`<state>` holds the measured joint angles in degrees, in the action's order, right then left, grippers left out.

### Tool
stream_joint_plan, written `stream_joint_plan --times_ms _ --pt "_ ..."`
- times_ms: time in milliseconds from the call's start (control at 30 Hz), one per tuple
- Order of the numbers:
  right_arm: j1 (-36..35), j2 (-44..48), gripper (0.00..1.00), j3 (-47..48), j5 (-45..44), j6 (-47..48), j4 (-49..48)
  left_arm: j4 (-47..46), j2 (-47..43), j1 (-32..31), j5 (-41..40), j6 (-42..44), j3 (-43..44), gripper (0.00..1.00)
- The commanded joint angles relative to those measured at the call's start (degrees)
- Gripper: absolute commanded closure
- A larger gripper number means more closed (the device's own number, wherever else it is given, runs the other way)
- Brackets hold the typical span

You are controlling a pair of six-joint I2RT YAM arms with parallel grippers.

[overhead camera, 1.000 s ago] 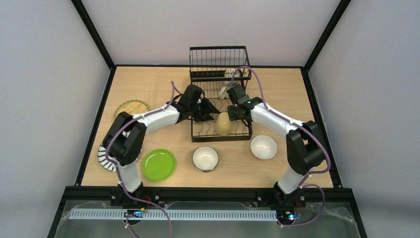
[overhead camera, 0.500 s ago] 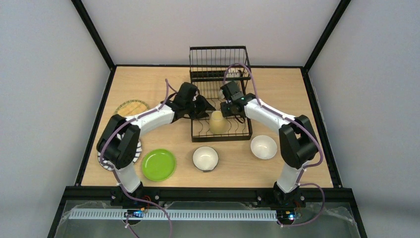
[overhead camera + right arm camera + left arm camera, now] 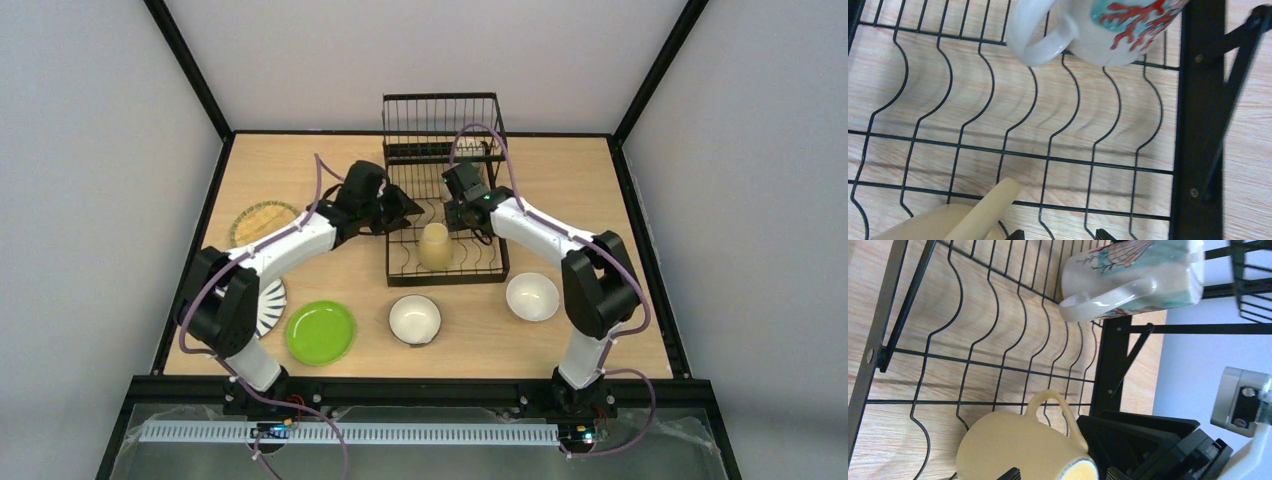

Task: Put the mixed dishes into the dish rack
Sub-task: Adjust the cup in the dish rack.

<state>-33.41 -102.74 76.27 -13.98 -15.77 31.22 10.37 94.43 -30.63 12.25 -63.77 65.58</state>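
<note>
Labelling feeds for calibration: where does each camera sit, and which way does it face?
Top external: above, behind the arms, looking down on table and dish rack; both arms, bases show.
Left wrist: on left arm, facing across the rack floor; own fingertips at bottom edge.
Right wrist: on right arm, looking down at rack floor; own fingertips at bottom edge.
Shared: both wrist views show the pale yellow mug and coral-printed mug.

No readable text, brand, number or sign is showing in any view. The white mug [image 3: 1143, 270] sitting in the dish rack [image 3: 1111, 365] is carrying only painted red coral and shell pictures, nothing lettered.
</note>
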Motion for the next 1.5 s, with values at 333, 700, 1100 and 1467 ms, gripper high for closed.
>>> stream_joint_plan --times_ms 333,700,1100,1467 --pt "-0.3 14.2 0.32 -6.4 -7.1 -3.7 0.9 4.7 -12.4 0.4 -5.5 6.0 -4.7 0.02" --pt "-5.0 25.4 0.29 -15.3 11.3 1.7 2.8 6.0 -21.5 0.4 -7.8 7.2 -12.3 0.02" --pt "-8.1 29.7 0.27 -26.1 12.3 0.5 -7.9 4.3 -26.8 -0.3 -10.4 9.0 -17.9 0.01" --pt "-8.6 24.6 0.27 -28.6 5.1 0.4 -20.0 -1.7 -26.5 -4.9 -15.5 11.9 -23.0 0.01"
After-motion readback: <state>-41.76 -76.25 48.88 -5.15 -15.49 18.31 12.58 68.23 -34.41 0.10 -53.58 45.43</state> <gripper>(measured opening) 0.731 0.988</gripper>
